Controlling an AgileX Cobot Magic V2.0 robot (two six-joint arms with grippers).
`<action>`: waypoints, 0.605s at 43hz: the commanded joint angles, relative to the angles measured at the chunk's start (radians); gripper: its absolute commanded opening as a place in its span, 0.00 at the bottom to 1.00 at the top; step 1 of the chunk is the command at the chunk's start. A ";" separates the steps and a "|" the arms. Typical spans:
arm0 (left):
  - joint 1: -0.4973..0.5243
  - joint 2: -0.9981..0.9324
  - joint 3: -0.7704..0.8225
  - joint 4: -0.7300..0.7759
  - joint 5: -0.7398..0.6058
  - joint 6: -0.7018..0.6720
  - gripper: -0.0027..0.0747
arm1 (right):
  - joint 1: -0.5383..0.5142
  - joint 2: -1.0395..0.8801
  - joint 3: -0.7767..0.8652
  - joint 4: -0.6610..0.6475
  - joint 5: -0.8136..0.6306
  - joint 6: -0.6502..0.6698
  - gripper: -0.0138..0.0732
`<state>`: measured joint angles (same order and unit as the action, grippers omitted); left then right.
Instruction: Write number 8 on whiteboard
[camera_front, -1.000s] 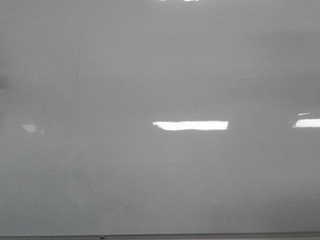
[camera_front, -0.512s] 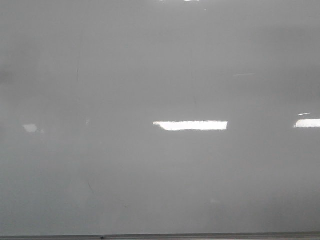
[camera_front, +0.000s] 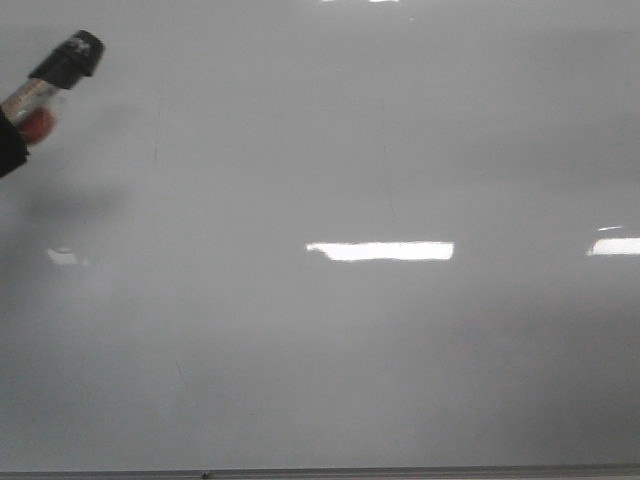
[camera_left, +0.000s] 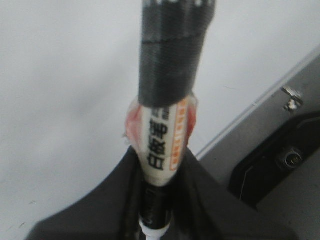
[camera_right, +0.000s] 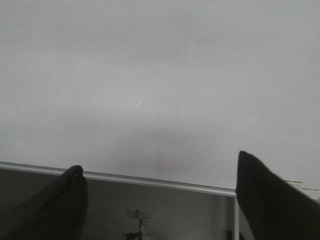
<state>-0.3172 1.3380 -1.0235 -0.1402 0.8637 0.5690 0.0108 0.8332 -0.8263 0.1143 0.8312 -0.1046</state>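
The whiteboard (camera_front: 380, 330) is a glossy, pale grey sheet with bright rectangular glare and a thin metal bottom edge, and no written 8 can be made out on it. At ten o'clock in the front view a round marker (camera_front: 55, 80) with a black taped end and a printed label pokes in, the left gripper (camera_left: 157, 200) clamped around its barrel and mostly cut off. The right gripper (camera_right: 160, 200) shows only two dark, blurred fingertips (camera_right: 270, 200), spread wide and holding nothing, in front of the board's lower edge.
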 joint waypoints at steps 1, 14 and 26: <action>-0.069 -0.034 -0.034 -0.101 -0.001 0.117 0.01 | 0.030 0.049 -0.054 0.098 -0.035 -0.118 0.88; -0.314 -0.034 -0.034 -0.186 0.045 0.239 0.01 | 0.206 0.154 -0.096 0.317 0.025 -0.515 0.87; -0.483 -0.034 -0.034 -0.184 0.033 0.239 0.01 | 0.462 0.261 -0.177 0.389 0.121 -0.774 0.84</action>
<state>-0.7673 1.3380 -1.0248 -0.2985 0.9312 0.8055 0.4102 1.0854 -0.9598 0.4579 0.9724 -0.8135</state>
